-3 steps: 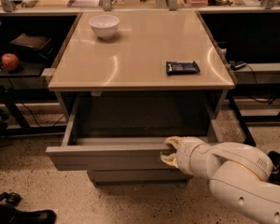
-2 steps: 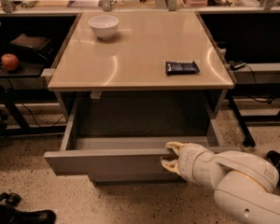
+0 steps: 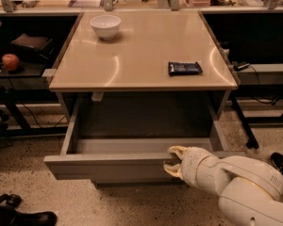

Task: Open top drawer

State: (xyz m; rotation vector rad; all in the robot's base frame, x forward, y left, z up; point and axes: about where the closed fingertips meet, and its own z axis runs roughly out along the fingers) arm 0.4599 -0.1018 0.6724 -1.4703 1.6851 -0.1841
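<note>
Task item: the top drawer (image 3: 108, 168) is in the lower centre of the frame, under the table (image 3: 146, 51). It is pulled well out, and its shallow grey interior is exposed.
Gripper position: the gripper (image 3: 174, 160) is at the lower right of centre, on the upper edge of the drawer front.
Gripper state: the fingers are pinched on the drawer front. One is hooked over the top edge and the other is pressed against the outer face.
Step in hand: judged to be the last part of the outward pull, as most of the travel appears used.
Pull direction: draw straight toward the bottom of the frame, in line with the drawer sides. The grip sits right of centre, so any sideways force could skew the drawer and bind it.
Grip: keep the pinch firm, since the front has no handle and the upper finger could slip off the thin edge.
Finish: slow down near the end of travel, and release only once the drawer is at rest.
Bystanders: the bowl (image 3: 106, 26) and the dark packet (image 3: 185, 68) are on the tabletop, well apart from the work.
Change over 1.0 s: the drawer front sits slightly lower in the frame, so it is further out. The gripper has moved with it at the same spot on the edge.
Change over 0.7 s: almost none.
Unchanged: the bowl and the packet have not moved.
</note>
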